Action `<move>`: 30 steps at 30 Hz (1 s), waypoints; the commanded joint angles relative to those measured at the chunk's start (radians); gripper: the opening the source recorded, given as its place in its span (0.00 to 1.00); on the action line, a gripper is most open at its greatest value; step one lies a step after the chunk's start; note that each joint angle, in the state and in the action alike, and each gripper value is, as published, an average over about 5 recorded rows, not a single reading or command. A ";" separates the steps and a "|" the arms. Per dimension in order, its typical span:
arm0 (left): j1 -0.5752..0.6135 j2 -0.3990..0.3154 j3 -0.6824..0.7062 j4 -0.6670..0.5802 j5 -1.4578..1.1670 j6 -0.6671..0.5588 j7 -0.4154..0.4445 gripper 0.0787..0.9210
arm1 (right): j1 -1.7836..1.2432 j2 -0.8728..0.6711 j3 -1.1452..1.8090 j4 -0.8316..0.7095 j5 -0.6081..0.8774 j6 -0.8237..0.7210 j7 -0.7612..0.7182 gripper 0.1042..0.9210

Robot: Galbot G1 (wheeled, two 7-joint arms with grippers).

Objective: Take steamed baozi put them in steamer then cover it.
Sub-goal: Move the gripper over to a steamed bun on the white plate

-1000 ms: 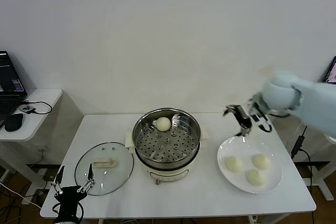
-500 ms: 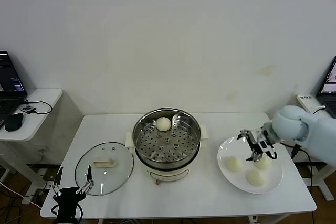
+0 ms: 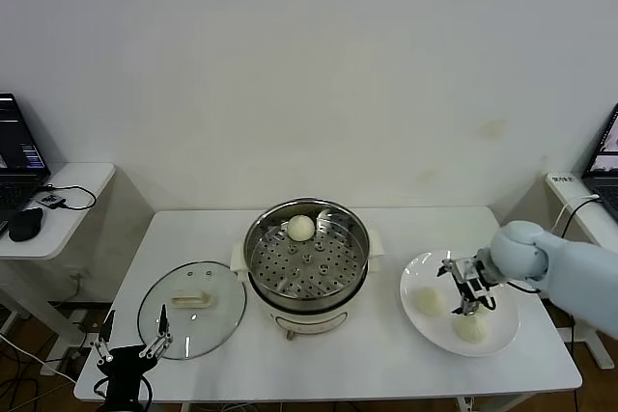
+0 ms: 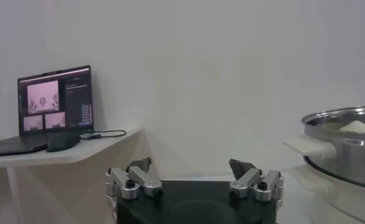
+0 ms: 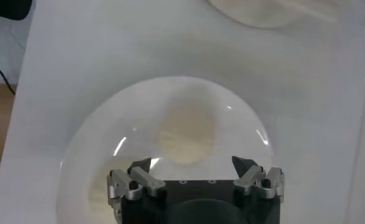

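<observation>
Hard to make out under the right gripper point(image 3: 467, 289): one bun point(image 5: 186, 136) on the plate point(image 3: 423, 328), almost wholly masked by the claw from the head camera, hidden from the right wrist camera too. Jaws wide apart, nothing pinched, contact with that bun not clear. Hovering low over the plate's middle, to the right of the steamer point(image 3: 306, 260). Two more buns on the same plate: one point(image 3: 427, 301) on the side nearer the steamer, one point(image 3: 470, 329) toward the plate's front edge, both just beside the claw. From the right wrist camera, plate rim cut off by the frame edge and by the gripper body, and the neighbouring bun toward the front edge barely visible. Farther out, a fourth bun point(image 3: 301, 228) inside the steamer, on the perforated tray, against the back wall. Steamer uncovered, standing at the table point(image 3: 386, 364) centre. Left of the steamer, lid point(image 3: 191, 308) lying flat on the table, handle up, close to the steamer base. Left gripper point(image 3: 132, 340) parked raised at the table's front corner, left of the steamer and just before the lid, fingers spread and empty; its lower part cut off by the frame. From the left wrist camera, only the steamer's left side in view.
</observation>
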 commanded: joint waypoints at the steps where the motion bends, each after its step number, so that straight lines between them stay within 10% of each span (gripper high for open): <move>1: 0.000 0.003 -0.003 0.001 0.000 0.000 0.000 0.88 | -0.114 0.087 0.079 -0.098 -0.024 0.001 0.011 0.87; 30: -0.010 0.006 -0.009 0.003 -0.002 0.001 0.001 0.88 | 0.059 0.068 0.036 -0.057 0.037 -0.025 -0.048 0.60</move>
